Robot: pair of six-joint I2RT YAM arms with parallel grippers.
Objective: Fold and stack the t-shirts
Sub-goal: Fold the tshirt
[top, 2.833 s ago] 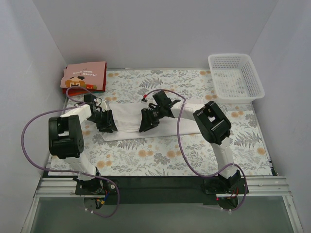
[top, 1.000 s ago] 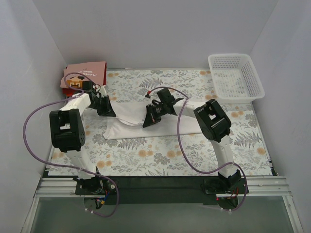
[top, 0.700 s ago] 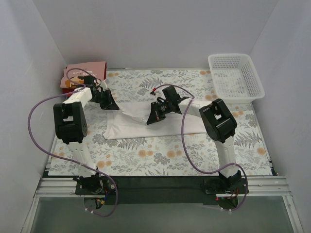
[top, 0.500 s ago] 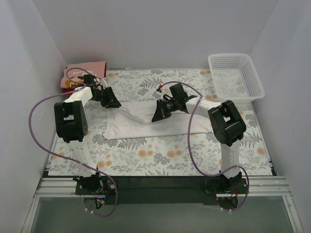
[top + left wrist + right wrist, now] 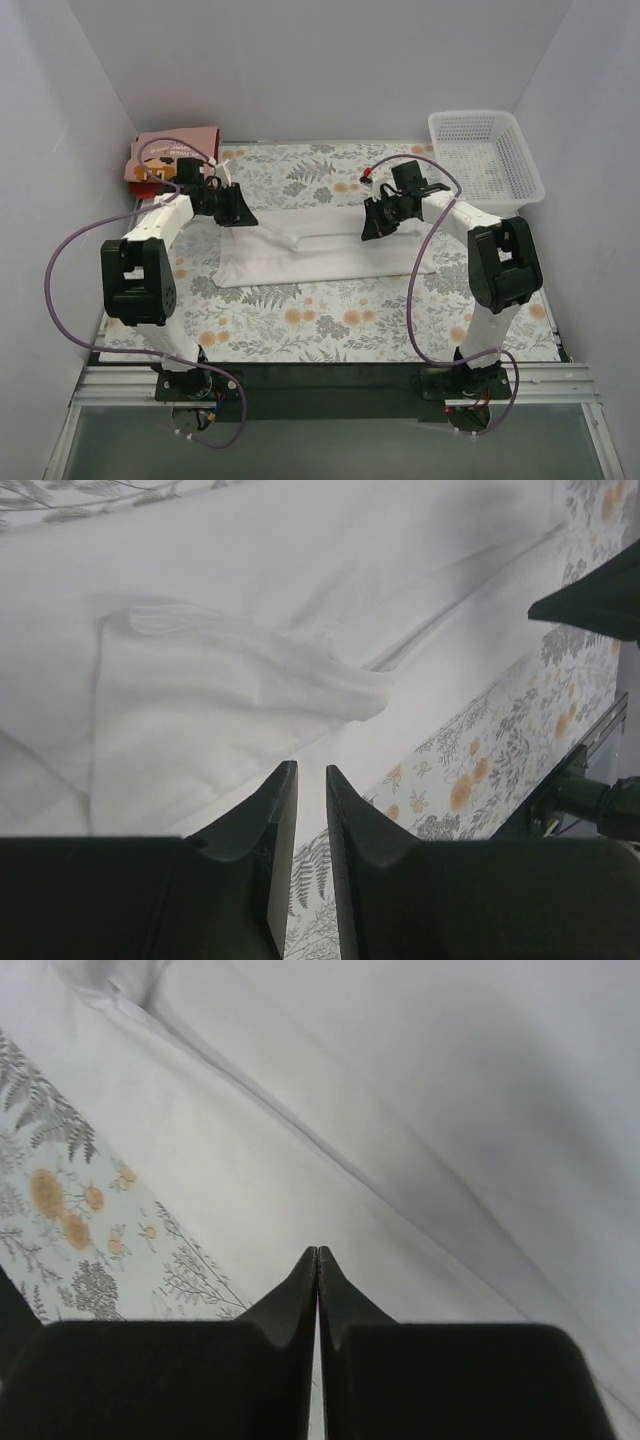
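The white t-shirt [image 5: 320, 250] lies spread flat across the middle of the floral table, with a fold ridge running along it. It fills the left wrist view [image 5: 250, 580] and the right wrist view [image 5: 450, 1080]. My left gripper [image 5: 244, 217] hovers over the shirt's far left corner. Its jaws [image 5: 310, 768] stand a narrow gap apart with nothing between them. My right gripper [image 5: 369, 234] is over the shirt's right part. Its jaws [image 5: 318, 1250] are pressed together and no cloth shows between them. The folded pink printed t-shirt [image 5: 175, 158] lies on a red one [image 5: 137, 176] at the far left corner.
A white lattice basket [image 5: 486, 160] stands at the far right corner. Purple cables loop from both arms. White walls close in the table on the left, right and back. The floral table cloth [image 5: 330, 320] shows in front of the shirt.
Both grippers have moved, the left toward the far side and the right toward the right. The shirt now lies stretched out wider and flatter.
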